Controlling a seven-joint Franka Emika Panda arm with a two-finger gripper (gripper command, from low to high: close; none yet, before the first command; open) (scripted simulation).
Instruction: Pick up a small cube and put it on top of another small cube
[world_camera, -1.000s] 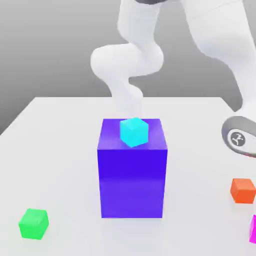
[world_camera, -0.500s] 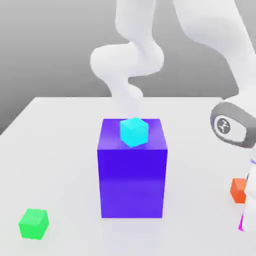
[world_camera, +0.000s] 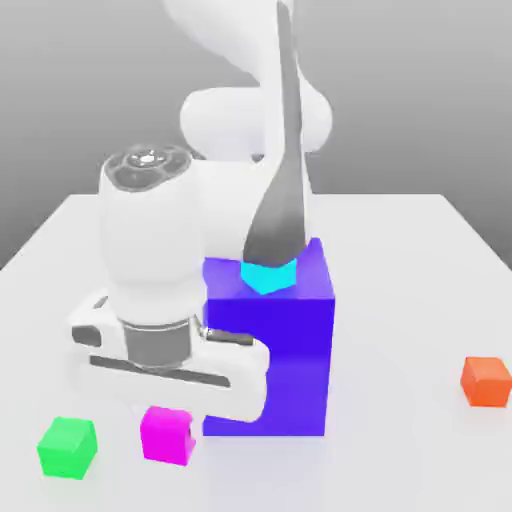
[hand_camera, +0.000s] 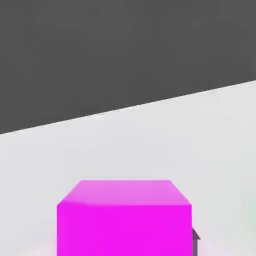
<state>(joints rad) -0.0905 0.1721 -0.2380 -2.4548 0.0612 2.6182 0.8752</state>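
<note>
The gripper (world_camera: 167, 405) grips the magenta cube (world_camera: 167, 435) directly beneath its hand, near the worktop's (world_camera: 400, 290) front edge, between the green cube (world_camera: 67, 448) and the blue block (world_camera: 268, 350).

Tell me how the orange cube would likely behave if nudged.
The orange cube would probably slide rather than roll, since its faces are flat. Tipping seems unlikely, as it is about as wide as tall. Its straight edges suggest a stiff body.
</note>
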